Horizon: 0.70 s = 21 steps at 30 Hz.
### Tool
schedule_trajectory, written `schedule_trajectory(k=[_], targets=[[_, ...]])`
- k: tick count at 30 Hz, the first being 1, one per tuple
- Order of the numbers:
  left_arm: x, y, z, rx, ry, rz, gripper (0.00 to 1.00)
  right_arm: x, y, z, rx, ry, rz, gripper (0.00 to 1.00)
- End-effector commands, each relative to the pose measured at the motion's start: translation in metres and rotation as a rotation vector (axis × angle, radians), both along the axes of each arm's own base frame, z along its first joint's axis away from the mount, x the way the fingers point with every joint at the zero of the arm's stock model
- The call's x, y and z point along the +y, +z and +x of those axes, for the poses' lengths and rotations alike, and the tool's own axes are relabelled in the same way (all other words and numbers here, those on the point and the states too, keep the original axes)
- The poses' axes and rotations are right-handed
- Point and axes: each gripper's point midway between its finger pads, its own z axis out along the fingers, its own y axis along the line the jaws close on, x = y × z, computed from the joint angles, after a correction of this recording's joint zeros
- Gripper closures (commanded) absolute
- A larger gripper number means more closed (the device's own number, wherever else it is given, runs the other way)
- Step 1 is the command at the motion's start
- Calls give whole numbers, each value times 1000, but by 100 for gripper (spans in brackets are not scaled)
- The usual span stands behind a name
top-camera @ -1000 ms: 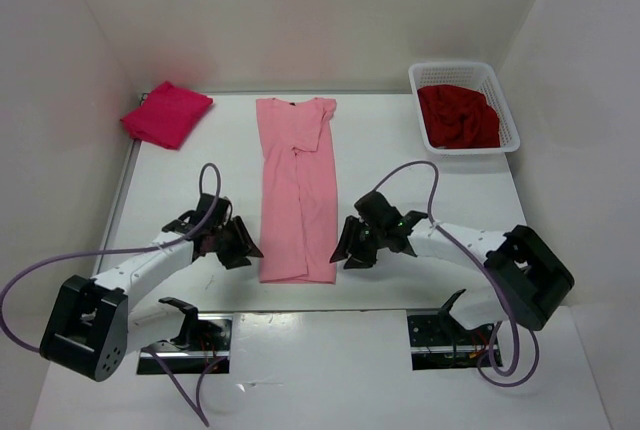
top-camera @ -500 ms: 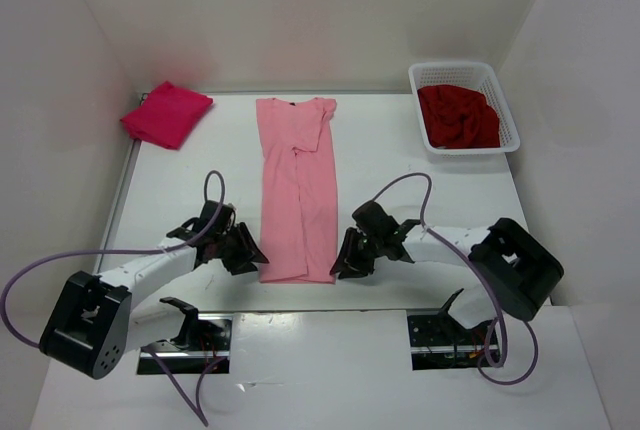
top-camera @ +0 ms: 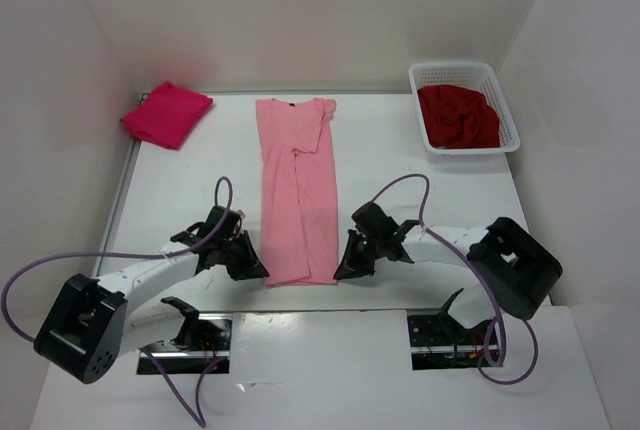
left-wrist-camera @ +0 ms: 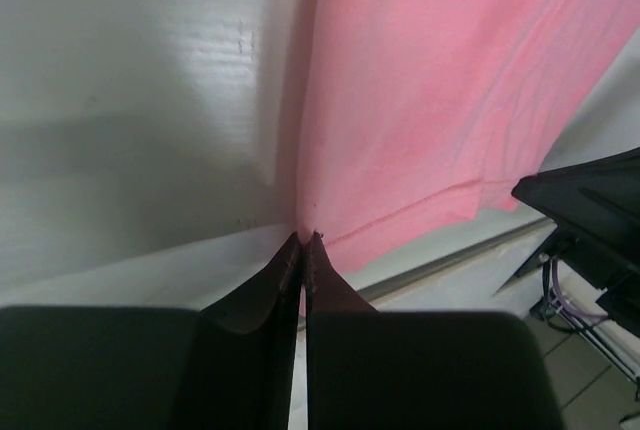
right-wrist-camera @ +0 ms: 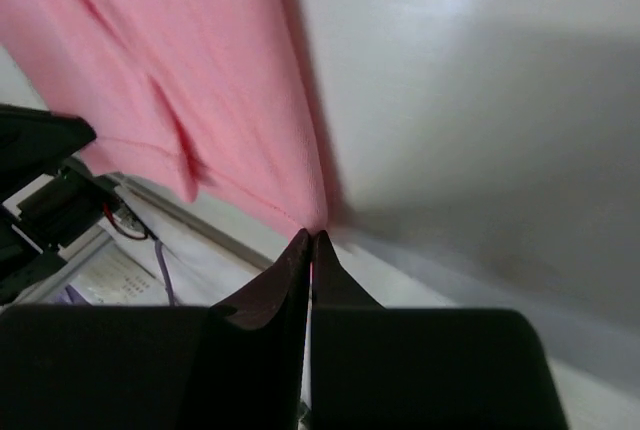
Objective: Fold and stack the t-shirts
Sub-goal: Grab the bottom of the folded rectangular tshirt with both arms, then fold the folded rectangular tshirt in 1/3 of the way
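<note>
Pinching the hem corners of the light pink t-shirt (top-camera: 298, 190) right at the tips, left gripper (top-camera: 262, 272) and right gripper (top-camera: 338, 272) both clamping nearly closed on cloth.

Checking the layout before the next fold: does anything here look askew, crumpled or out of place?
Nothing spilled or damaged. The light pink t-shirt, folded narrow, has one sleeve bunched near its collar. The dark red t-shirt sits crumpled in the white basket, unfolded. The folded crimson t-shirt rests tilted in the far left corner.
</note>
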Motion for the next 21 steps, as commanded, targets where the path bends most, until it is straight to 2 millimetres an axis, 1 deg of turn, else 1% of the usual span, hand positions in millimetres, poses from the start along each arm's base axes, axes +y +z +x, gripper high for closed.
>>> schedule_trajectory(k=[1, 2, 3, 4, 5, 6, 7, 8, 9, 10, 11, 12, 13, 14, 15, 16, 17, 18, 19, 20, 21], targets=[[-10, 15, -19, 40, -77, -59, 95, -2, 18, -18, -14, 37, 34, 100], [-14, 20, -22, 42, -97, -71, 97, -4, 20, -29, -1, 48, 30, 100], [-14, 25, -27, 57, -105, -83, 99, -6, 25, -34, 17, 35, 43, 100], [-19, 37, -26, 39, -137, -111, 100, -7, 40, -37, 0, 37, 84, 100], [-21, 42, -27, 41, -154, -123, 100, -8, 47, -39, -11, 37, 95, 100], [-19, 45, -32, 63, -164, -109, 100, -15, 49, -45, 14, 27, 78, 100], [-19, 53, -32, 50, -188, -113, 100, -13, 62, -39, -26, 26, 90, 100], [-19, 66, -27, 36, -193, -101, 100, -21, 70, -30, -37, -11, 87, 100], [-19, 73, -22, 16, -195, -88, 100, -21, 83, -17, -88, -3, 99, 100], [-18, 80, -14, -18, -191, -68, 100, -22, 91, -8, -113, -4, 108, 100], [-22, 94, -1, -61, -186, -72, 100, -28, 89, 9, -117, -37, 85, 100], [-22, 98, 7, -75, -173, -67, 100, -28, 100, 25, -176, -14, 83, 100], [-27, 101, 20, -107, -169, -70, 100, -30, 103, 37, -196, -17, 75, 100], [-25, 108, 36, -142, -143, -77, 100, -30, 109, 65, -226, -41, 70, 100], [-24, 105, 48, -147, -121, -67, 100, -31, 110, 77, -259, -17, 55, 100], [-22, 104, 64, -195, -107, -61, 100, -33, 112, 94, -290, -26, 41, 100], [-11, 105, 82, -215, -61, -55, 100, -32, 112, 120, -301, -44, 30, 100], [-6, 96, 94, -200, -41, -42, 100, -30, 114, 134, -322, -39, 27, 100], [-1, 105, 117, -261, -32, -30, 100, -32, 111, 148, -345, -32, -4, 100], [4, 106, 131, -283, -15, -11, 100, -27, 108, 170, -344, -32, -14, 100], [13, 97, 148, -268, 11, 15, 100, -29, 106, 184, -349, -41, -12, 100]])
